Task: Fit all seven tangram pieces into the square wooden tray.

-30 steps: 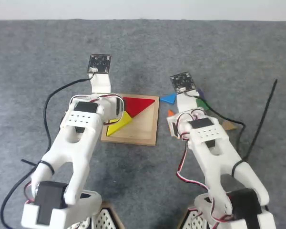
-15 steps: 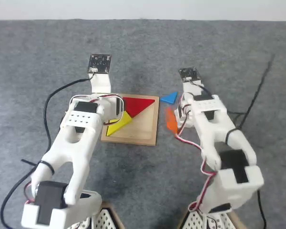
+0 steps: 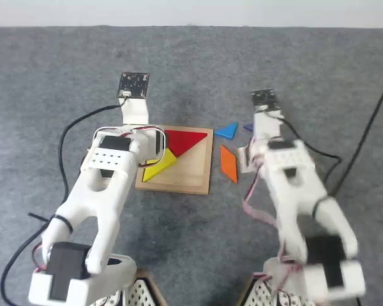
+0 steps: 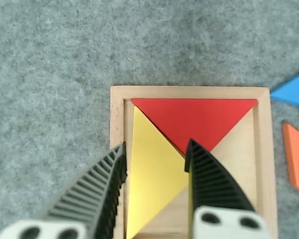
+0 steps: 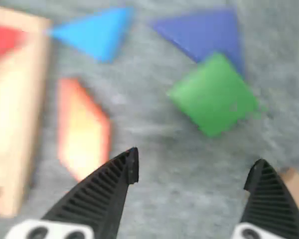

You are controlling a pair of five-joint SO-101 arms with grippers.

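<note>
Square wooden tray lies flat near the middle of the grey table, and it is the largest of the things we have to deal with. Two big pieces are already seated in it. The red triangle runs along the wall toward the table's far edge. The yellow triangle sits along the wall toward the table's left edge, and their slanted edges meet. The rest of the tray floor is bare wood.

Between the tray and the table's right edge lie the smaller loose pieces. An orange parallelogram is just beside the tray. Further toward the right edge are a green square and a dark blue triangle touching it. A light blue triangle lies toward the far edge. A tan corner shows past the green square, but we cannot tell what it belongs to.

We judge these pieces to be thin, stiff, light and smooth-faced. They look sturdy enough, but they lie flush on the table with little edge to catch. We would pinch each one across two opposite edges, for the parallelogram its long sides.

The left gripper hangs over the tray, moderately spread and empty, its tips astride the yellow triangle's inner corner. The right gripper is spread wide and empty, above bare table between the orange parallelogram and the green square.
</note>
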